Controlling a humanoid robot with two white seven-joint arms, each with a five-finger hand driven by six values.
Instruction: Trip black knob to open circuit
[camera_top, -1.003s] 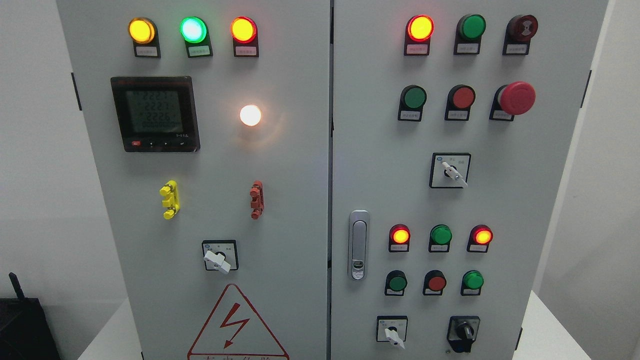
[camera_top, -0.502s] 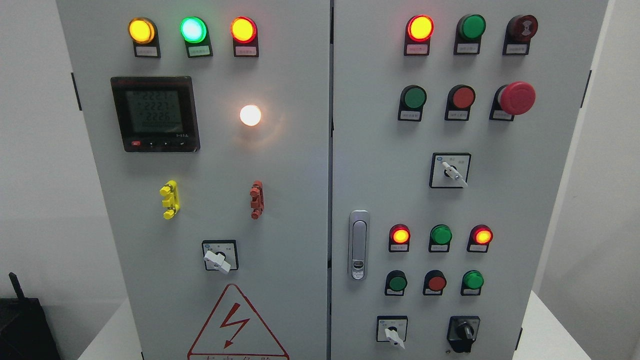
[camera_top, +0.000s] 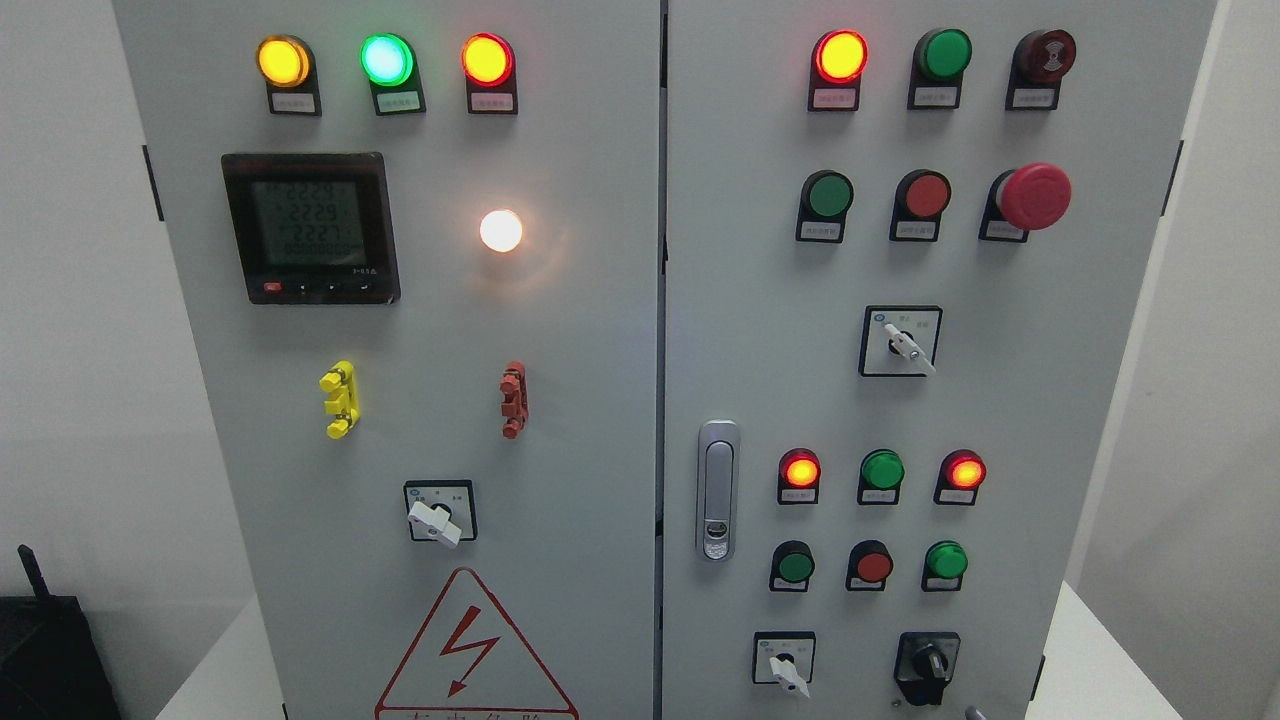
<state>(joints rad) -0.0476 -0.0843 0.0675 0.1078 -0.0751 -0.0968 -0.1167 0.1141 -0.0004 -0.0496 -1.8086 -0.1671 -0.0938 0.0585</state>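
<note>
The black rotary knob sits on a black square plate at the bottom right of the right cabinet door. Its handle stands roughly upright, tilted slightly. A small grey tip of my right hand shows at the bottom edge, just below and to the right of the knob, apart from it. Most of the hand is hidden below the picture. My left hand is not in view.
A white-handled selector is left of the black knob. Above them are rows of buttons and lit lamps, another selector, a red mushroom button and a door latch. The left door carries a meter.
A small grey tip of the right hand has appeared at the bottom edge beside the black knob. The meter digits have changed. The knob has not moved.
</note>
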